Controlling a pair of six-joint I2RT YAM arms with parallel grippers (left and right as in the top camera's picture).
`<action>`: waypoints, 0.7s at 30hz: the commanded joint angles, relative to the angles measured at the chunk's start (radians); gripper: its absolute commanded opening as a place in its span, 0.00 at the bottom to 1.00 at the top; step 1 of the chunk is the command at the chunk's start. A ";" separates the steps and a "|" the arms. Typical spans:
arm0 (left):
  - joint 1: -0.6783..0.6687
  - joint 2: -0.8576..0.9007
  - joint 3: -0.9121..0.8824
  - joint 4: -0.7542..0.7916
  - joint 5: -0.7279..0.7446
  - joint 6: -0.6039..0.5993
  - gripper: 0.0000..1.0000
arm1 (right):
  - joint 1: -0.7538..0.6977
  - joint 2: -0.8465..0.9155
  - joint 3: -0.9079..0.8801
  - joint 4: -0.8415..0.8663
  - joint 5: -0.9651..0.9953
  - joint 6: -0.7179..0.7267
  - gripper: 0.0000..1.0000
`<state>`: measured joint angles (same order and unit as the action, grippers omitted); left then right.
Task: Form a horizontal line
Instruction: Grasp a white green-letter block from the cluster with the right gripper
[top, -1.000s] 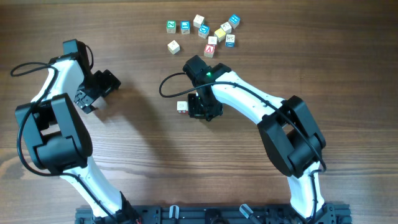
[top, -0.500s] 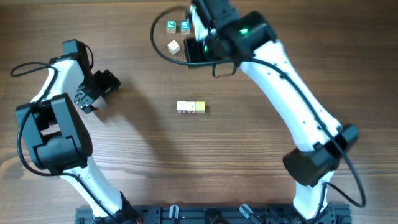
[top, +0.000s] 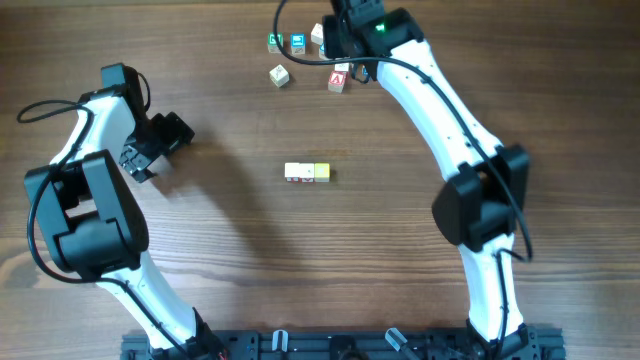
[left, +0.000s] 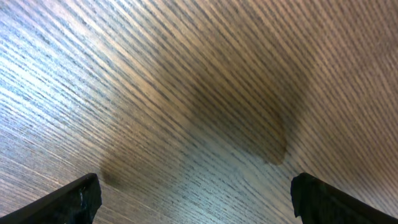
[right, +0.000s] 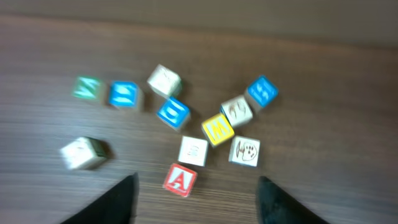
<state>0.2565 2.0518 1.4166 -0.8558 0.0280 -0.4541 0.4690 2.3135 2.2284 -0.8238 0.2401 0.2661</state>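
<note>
Line (top: 307, 172): three cubes, two white and one yellow, touching, centre of worktop (top: 300, 270), axis left-right. Right jaws apart, empty, over the far cluster (right: 173, 114); red-A cube (right: 180, 180) just ahead between them, line back toward the base. Left jaws wide apart, idle, well away.

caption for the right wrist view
Open right gripper hovers over scattered letter cubes, the red A cube nearest.

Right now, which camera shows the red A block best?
The right wrist view: the red A block sits near, its letter readable though blurred. Overhead shows it tiny beside the right arm; left wrist shows only tabletop.
</note>
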 joint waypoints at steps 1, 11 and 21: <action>0.003 0.011 -0.003 0.000 0.008 0.005 1.00 | -0.002 0.117 -0.011 0.015 -0.013 0.000 0.83; 0.003 0.011 -0.003 0.000 0.008 0.005 1.00 | -0.002 0.238 -0.011 0.052 -0.296 0.154 0.85; 0.003 0.011 -0.003 0.000 0.008 0.004 1.00 | -0.003 0.238 -0.011 0.100 -0.362 0.154 0.84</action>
<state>0.2565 2.0518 1.4162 -0.8555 0.0280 -0.4541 0.4637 2.5328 2.2257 -0.7227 -0.1822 0.4473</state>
